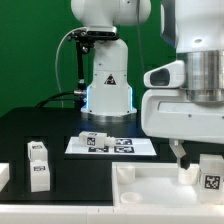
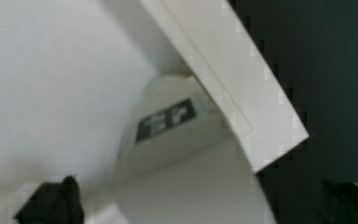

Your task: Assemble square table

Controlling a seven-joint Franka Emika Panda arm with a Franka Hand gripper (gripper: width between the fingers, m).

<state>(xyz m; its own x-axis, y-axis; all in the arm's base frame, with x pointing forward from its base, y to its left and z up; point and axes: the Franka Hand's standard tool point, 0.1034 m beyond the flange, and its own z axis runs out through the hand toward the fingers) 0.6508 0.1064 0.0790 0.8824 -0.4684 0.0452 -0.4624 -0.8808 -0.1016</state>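
A: Here the gripper (image 2: 197, 203) hangs over the table top (image 1: 150, 188), at the front of the scene, fingers spread wide, holding nothing. Why there?
B: Probably to line up the leg (image 1: 208, 172) standing at the top's corner, on the exterior view's right.
A: And the wrist view?
B: It shows the leg's tag (image 2: 165, 122) close against the raised rim (image 2: 229, 85); only the exterior view shows more legs (image 1: 38, 175), two of them close together.

- square table top (image 1: 150, 200): white plastic, smooth, faint sheen.
- legs (image 1: 38, 176): white plastic, matt, with printed black-and-white tags.
- surface (image 1: 30, 125): black, matt.
- marker board (image 1: 112, 146): thin, white, matt.
- arm shell (image 1: 185, 105): smooth glossy white plastic.
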